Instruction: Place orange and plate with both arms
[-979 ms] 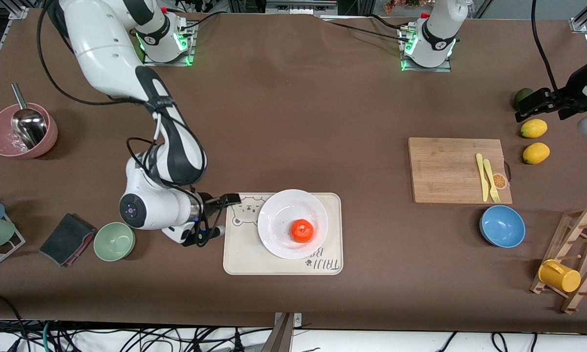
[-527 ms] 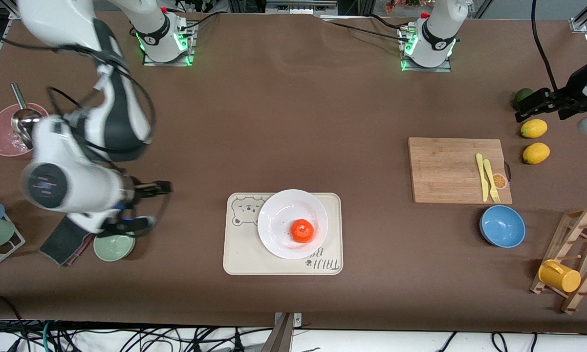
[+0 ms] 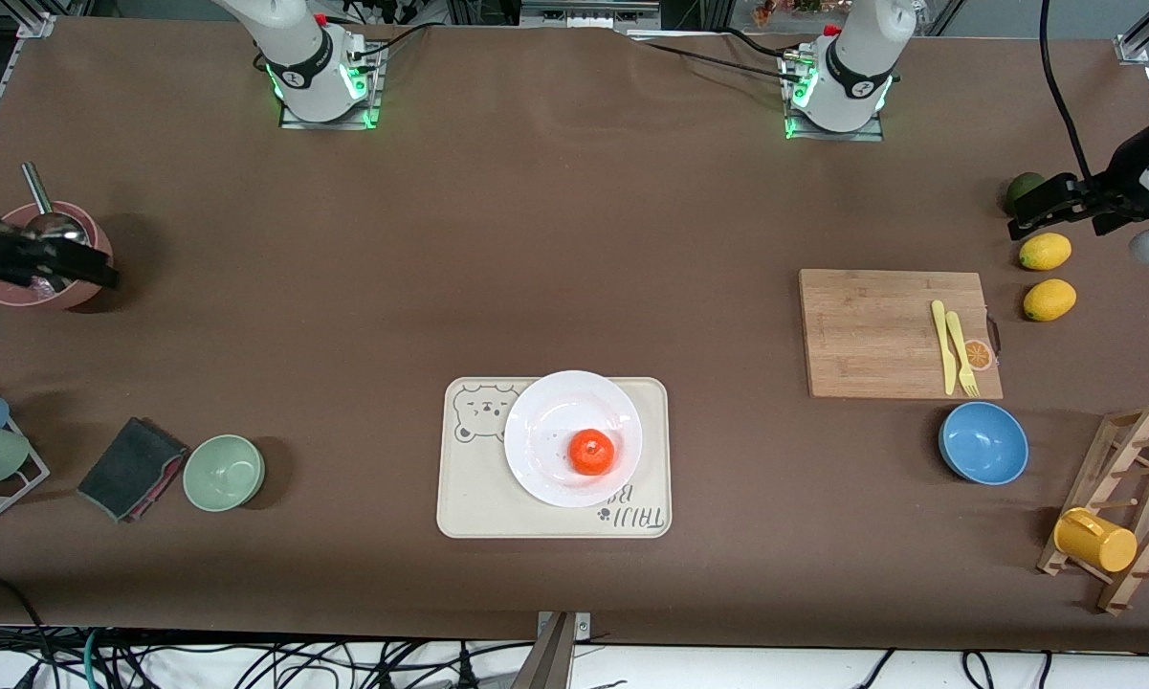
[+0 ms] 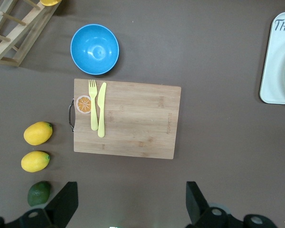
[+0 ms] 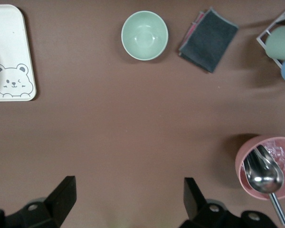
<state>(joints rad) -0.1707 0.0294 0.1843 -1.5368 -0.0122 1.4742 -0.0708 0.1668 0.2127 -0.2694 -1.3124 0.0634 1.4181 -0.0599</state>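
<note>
Grippers both spread wide, holding nothing: right gripper [image 5: 126, 199] over bare table beside pink bowl [image 3: 33, 273]; left gripper [image 4: 132, 202] up near lemons [image 4: 37, 133]. Orange [image 3: 592, 452] on plate [image 3: 545, 421], plate on bear-print tray [image 3: 478, 502].

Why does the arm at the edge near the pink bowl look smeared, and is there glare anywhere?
Front view: the right gripper over the pink bowl is streaked by motion blur; the white plate holding the orange shows soft glossy reflections. Right wrist view: the metal scoop glints. Left wrist view: evenly lit and sharp.
</note>
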